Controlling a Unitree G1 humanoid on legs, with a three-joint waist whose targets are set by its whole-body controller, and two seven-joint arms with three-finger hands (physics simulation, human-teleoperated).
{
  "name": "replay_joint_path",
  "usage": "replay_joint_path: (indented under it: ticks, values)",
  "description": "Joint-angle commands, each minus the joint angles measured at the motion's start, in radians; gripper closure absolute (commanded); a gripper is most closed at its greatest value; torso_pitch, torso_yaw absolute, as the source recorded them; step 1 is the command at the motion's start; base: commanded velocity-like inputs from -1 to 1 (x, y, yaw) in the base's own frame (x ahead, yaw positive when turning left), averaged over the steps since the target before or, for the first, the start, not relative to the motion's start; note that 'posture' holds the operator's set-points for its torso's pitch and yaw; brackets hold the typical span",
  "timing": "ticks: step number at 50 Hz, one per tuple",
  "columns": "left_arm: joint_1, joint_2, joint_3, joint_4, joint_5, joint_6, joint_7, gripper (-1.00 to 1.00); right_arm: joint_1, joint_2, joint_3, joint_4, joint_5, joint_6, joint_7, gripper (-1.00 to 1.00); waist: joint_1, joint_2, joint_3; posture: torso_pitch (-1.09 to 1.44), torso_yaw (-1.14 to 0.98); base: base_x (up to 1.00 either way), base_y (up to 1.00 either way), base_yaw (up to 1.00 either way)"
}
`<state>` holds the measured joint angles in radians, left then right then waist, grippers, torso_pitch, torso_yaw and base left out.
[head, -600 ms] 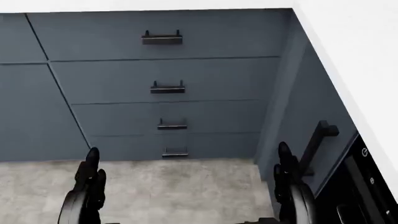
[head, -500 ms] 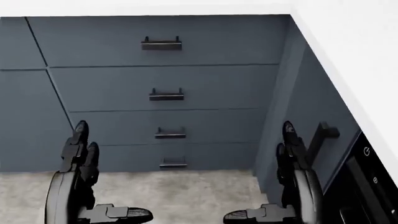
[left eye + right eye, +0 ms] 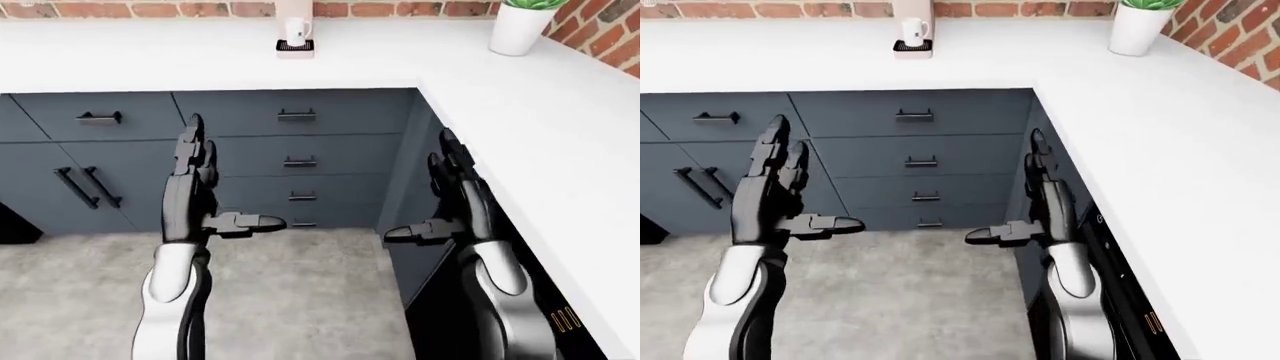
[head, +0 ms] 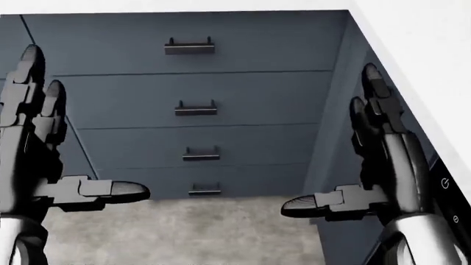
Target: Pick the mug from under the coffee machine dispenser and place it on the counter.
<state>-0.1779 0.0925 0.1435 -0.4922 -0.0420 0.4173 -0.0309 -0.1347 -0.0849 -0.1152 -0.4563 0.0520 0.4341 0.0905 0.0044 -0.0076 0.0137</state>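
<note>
Left-eye view first: both hands are up and empty. Left hand [image 3: 200, 191] has its fingers straight and pointing up, thumb sticking out toward the middle of the picture, spread wide and grasping nothing. Right hand [image 3: 450, 199] mirrors it, fingers upright, thumb reaching in toward the left hand, released as well. The two hang well apart, over the grey floor [image 3: 290, 300].

Look to the top edge of that view: the mug [image 3: 297, 30], white, upright, sits on the dark drip tray of the coffee machine [image 3: 295, 46], under the dispenser. Only the machine's lower part shows; the rest is cut off by the frame. It stands on the white counter [image 3: 200, 64], against the brick wall [image 3: 130, 9]. Both hands are far below it in the picture.

Counter turns a corner and runs down the right side. A potted plant [image 3: 522, 22] in a white pot stands near that corner at top right.

Below the counter, dark blue drawers [image 3: 300, 139] with black handles stack up between the two hands. A dark appliance [image 3: 1120, 300] with small lit markings sits under the right-hand run, beside the right arm.

Head view looks down: just drawers, floor, and both open hands.
</note>
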Motion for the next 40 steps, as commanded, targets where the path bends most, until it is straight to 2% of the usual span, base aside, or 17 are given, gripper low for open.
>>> replay_joint_path:
  ticks: [1,11,18,28,40]
  values:
    - [-0.048,0.017,0.017,-0.069,-0.019,0.015,0.008,-1.0,-0.055,-0.018,-0.021,-0.102,0.009,0.039,0.001,-1.0,0.0,0.001,-0.024,0.0,0.0,0.0,0.0,0.0]
    - [-0.187,0.107,0.093,-0.168,-0.094,0.168,0.055,-1.0,-0.228,-0.107,-0.119,-0.249,0.102,0.253,-0.034,-1.0,0.0,0.003,-0.011,0.0,0.0,0.0,0.0,0.0]
    - [-0.268,0.17,0.142,-0.205,-0.16,0.262,0.093,-1.0,-0.327,-0.207,-0.193,-0.271,0.185,0.318,-0.086,-1.0,0.001,0.002,-0.002,0.0,0.0,0.0,0.0,0.0]
    - [-0.372,0.278,0.208,-0.216,-0.265,0.347,0.159,-1.0,-0.391,-0.297,-0.231,-0.271,0.234,0.345,-0.117,-1.0,0.001,0.002,0.009,0.0,0.0,0.0,0.0,0.0]
    - [-0.393,0.355,0.233,-0.183,-0.318,0.327,0.201,-1.0,-0.431,-0.371,-0.265,-0.253,0.273,0.356,-0.148,-1.0,0.001,0.004,0.016,0.0,0.0,0.0,0.0,0.0]
